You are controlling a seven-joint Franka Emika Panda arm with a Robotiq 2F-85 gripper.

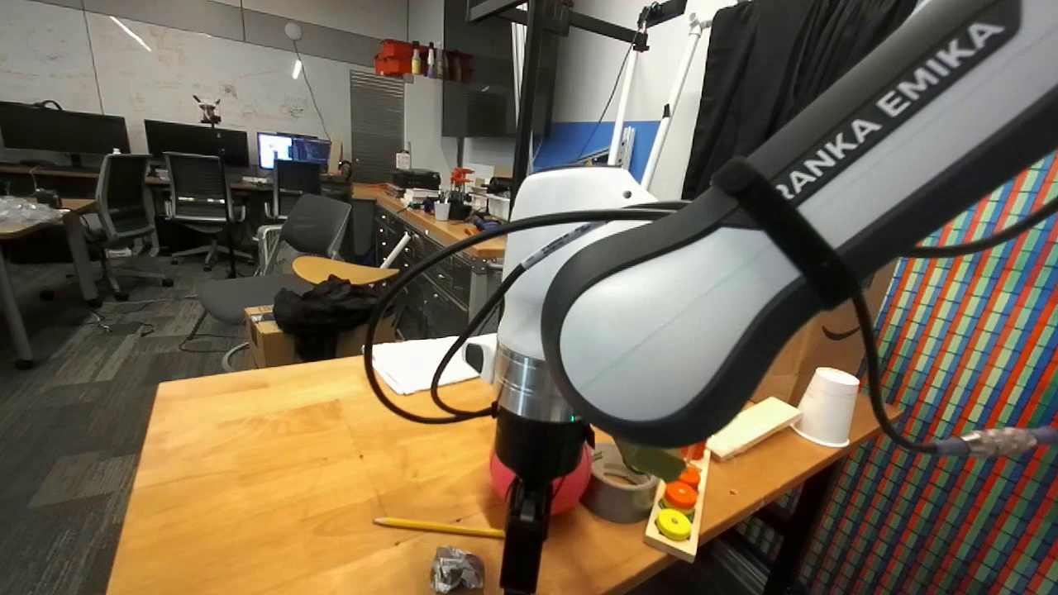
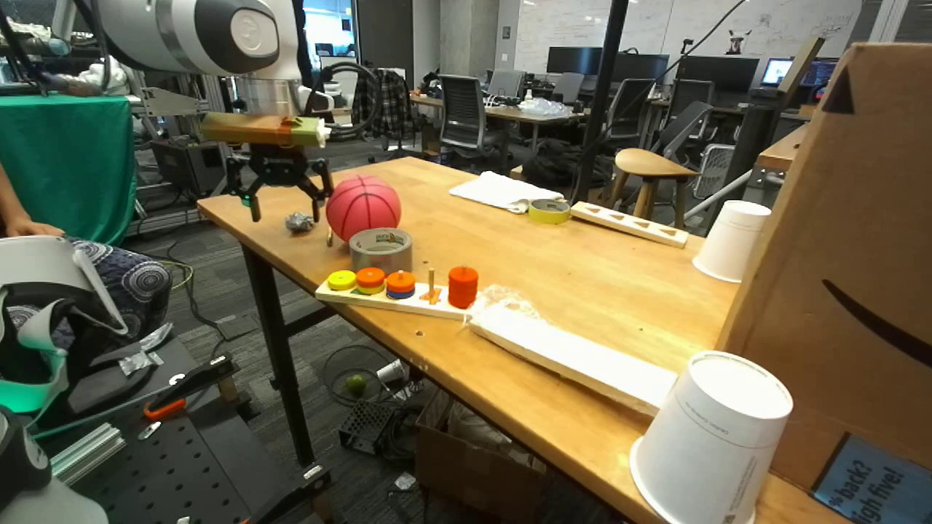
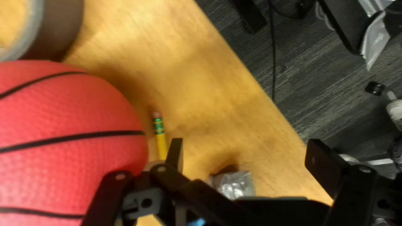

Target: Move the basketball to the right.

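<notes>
White capitals reading "RANKA EMIKA" are printed on the dark grey strip point(image 1: 888, 109) of the white and grey robot arm point(image 1: 686, 330); the start of the first word is covered by a black strap point(image 1: 785, 235). On the rectangular blue label point(image 2: 879, 477) of the brown cardboard box point(image 2: 859, 240), "back?" and "igh five!" can be read; the label is cut by the lower frame edge. Print on the nearer inverted white paper cup point(image 2: 713, 440) and inside the round grey tape roll point(image 2: 381, 257) cannot be read.

The basketball point(image 2: 364, 204) is round and pinkish-red, with thin dark lines. In an exterior view it sits on the table point(image 2: 553, 287), toward the left, just on the far side of the tape roll point(image 2: 381, 256).
</notes>
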